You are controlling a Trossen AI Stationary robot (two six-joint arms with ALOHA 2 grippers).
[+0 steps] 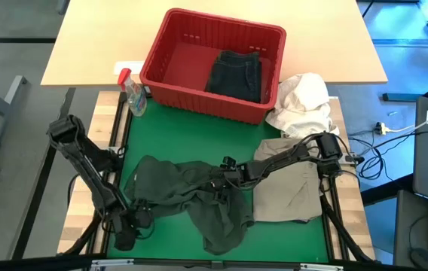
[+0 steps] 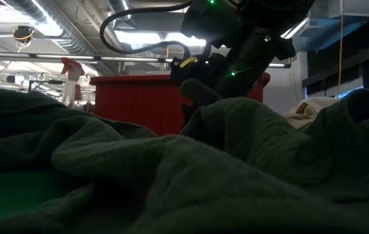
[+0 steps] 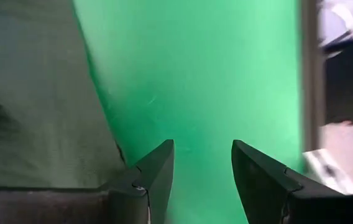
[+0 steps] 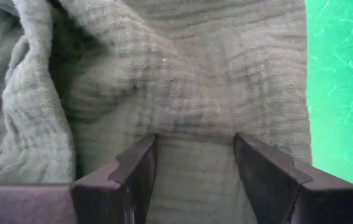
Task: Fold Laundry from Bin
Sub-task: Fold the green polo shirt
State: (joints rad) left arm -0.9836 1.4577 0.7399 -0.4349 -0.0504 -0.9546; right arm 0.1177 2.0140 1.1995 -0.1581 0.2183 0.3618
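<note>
A dark charcoal garment (image 1: 191,192) lies crumpled on the green mat (image 1: 161,135); it fills the low view (image 2: 204,169). My right gripper (image 1: 215,183) is open and down on its middle (image 4: 183,74). My left gripper (image 1: 135,218) is open and empty near the table's near left corner, over bare mat (image 3: 202,155), just beside the garment's edge (image 3: 33,93). A khaki garment (image 1: 289,192) lies flat on the mat's right side. Another dark garment (image 1: 236,74) lies in the red bin (image 1: 221,22). My right gripper comes at the garment's middle from above, slanting from the table's right. Its open fingertips (image 4: 148,146) stand at the cloth's surface with a flat stretch of cloth (image 4: 195,134) between them. I cannot tell whether they touch. The garment lies slack on the mat.
A white cloth bundle (image 1: 301,102) lies right of the bin, at the mat's far right. A small spray bottle with a red top (image 1: 132,94) stands left of the bin. Bare mat shows between the bin and the crumpled garment.
</note>
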